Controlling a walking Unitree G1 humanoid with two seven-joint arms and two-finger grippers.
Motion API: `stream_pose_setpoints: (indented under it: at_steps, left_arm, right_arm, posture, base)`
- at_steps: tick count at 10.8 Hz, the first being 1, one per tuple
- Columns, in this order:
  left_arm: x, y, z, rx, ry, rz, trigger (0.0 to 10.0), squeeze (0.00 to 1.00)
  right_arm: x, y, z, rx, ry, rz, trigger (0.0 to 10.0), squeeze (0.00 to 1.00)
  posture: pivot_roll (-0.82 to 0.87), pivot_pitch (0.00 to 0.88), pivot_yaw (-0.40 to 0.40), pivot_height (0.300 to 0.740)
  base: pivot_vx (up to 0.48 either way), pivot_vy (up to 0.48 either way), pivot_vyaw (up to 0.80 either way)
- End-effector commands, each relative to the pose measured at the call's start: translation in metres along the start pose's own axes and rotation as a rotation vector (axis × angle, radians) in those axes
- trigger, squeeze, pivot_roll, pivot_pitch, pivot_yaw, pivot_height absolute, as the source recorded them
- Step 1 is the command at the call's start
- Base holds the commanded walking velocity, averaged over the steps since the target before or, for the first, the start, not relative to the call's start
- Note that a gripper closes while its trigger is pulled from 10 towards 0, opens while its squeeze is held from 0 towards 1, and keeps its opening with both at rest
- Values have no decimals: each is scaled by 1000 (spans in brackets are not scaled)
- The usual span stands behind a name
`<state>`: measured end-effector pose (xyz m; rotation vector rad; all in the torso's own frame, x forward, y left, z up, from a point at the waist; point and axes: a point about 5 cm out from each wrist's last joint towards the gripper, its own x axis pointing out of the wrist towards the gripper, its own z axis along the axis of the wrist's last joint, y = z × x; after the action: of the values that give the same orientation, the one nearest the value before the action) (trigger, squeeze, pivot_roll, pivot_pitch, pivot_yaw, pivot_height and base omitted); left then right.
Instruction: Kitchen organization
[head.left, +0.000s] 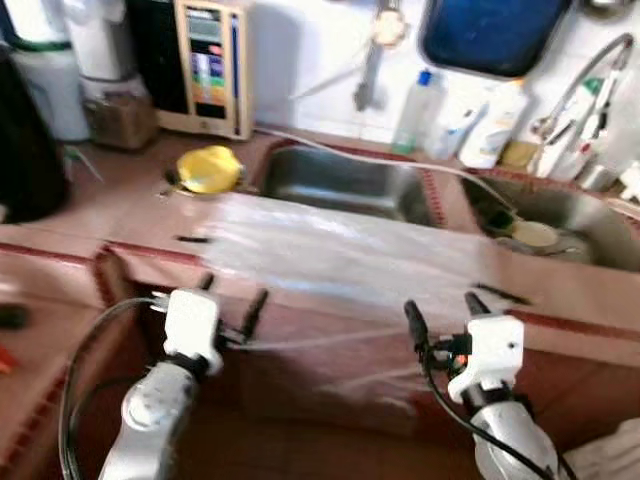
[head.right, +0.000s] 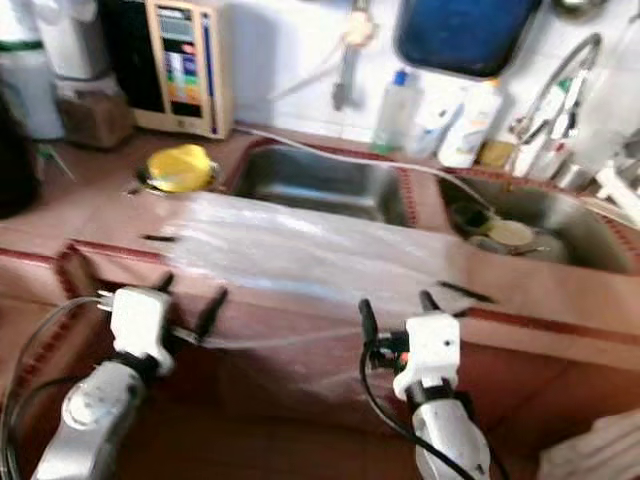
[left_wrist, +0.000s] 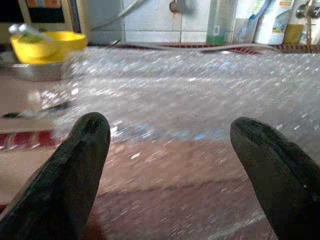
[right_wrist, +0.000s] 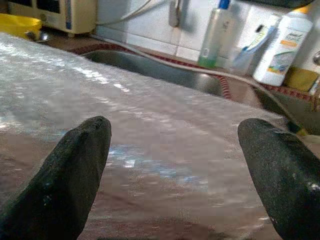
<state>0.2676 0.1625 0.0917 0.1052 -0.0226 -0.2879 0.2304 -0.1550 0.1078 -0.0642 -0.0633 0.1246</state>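
Note:
A clear sheet of bubble wrap (head.left: 330, 255) lies across the red-brown counter (head.left: 110, 225) in front of the sinks and drapes over its front edge. My left gripper (head.left: 232, 300) is open at the counter's front edge, by the sheet's left part (left_wrist: 175, 95). My right gripper (head.left: 445, 307) is open too, at the sheet's right part (right_wrist: 150, 120). Neither holds anything. A yellow bowl (head.left: 208, 168) on a metal plate sits left of the sheet, with a spoon (left_wrist: 27, 31) in it.
Two steel sinks (head.left: 345, 180) (head.left: 570, 215) lie behind the sheet; the right one holds dishes. Bottles (head.left: 415, 110) and a tap (head.left: 585, 85) stand along the tiled wall. A water purifier (head.left: 210, 65) and jars stand at the back left. A hose (head.left: 400, 165) crosses the left sink.

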Motion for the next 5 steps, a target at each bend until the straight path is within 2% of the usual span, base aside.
stream_pose_setpoints:
  at_steps: [1,4,5]
  left_arm:
    - [9,-7,15,48,-55,2,10000,0]
    - [10,2,16,24,-49,34,10000,0]
    - [10,0,14,17,-43,26,10000,0]
  right_arm:
    - [0,-8,3,-24,-7,-20,10000,0]
    - [2,-6,5,-41,-24,-5,10000,0]
    - [3,-3,5,-47,-28,2,10000,0]
  posture:
    - [54,0,-65,740]
    - [57,0,-60,740]
    - [60,0,-62,740]
  base:
    - [0,0,0]
    - [0,0,0]
    - [0,0,731]
